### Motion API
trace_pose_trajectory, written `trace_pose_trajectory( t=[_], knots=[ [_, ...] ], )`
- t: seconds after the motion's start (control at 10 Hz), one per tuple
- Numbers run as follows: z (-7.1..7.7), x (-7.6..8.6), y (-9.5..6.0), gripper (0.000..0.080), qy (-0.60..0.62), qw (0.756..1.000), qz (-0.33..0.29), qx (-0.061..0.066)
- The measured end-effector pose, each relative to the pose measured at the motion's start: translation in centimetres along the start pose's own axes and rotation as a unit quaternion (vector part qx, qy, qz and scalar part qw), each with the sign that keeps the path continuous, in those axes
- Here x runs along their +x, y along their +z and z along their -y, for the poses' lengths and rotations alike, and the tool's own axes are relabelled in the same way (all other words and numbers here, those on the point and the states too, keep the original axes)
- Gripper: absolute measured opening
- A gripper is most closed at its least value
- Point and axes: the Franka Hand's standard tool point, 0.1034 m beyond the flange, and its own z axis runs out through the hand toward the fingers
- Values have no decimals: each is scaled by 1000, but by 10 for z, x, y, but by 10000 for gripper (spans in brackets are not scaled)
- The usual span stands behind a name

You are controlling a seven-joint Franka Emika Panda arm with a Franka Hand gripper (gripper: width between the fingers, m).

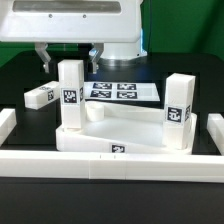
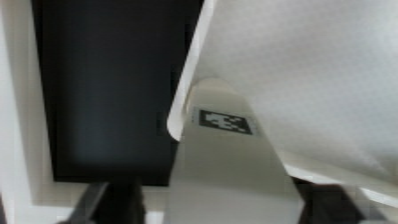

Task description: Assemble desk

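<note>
The white tray-like tabletop [image 1: 112, 132] lies in the middle of the table. A tagged white leg [image 1: 70, 95] stands upright at its corner on the exterior view's left. A second leg [image 1: 178, 112] stands at the corner on the right. A third leg [image 1: 40, 96] lies loose on the table to the left. My gripper [image 1: 68, 62] hangs over the left standing leg, its fingers [image 1: 42, 58] spread to either side of the leg's top. In the wrist view that leg [image 2: 222, 150] fills the space between the dark fingers [image 2: 111, 203], with my gripper [image 2: 222, 208] open around it.
The marker board [image 1: 125, 90] lies flat behind the tabletop. Long white border bars run along the front [image 1: 110, 158], the left [image 1: 6, 125] and the right [image 1: 214, 132]. The black table surface [image 2: 107, 100] shows beside the leg.
</note>
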Motion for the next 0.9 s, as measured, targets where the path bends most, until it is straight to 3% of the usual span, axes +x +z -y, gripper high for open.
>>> trace_pose_trajectory(
  t=[0.1, 0.4, 0.9],
  knots=[
    [1, 0, 0, 290, 4, 1000, 0, 0],
    [1, 0, 0, 290, 23, 1000, 0, 2],
    [10, 1, 1, 290, 216, 976, -8, 23]
  ],
)
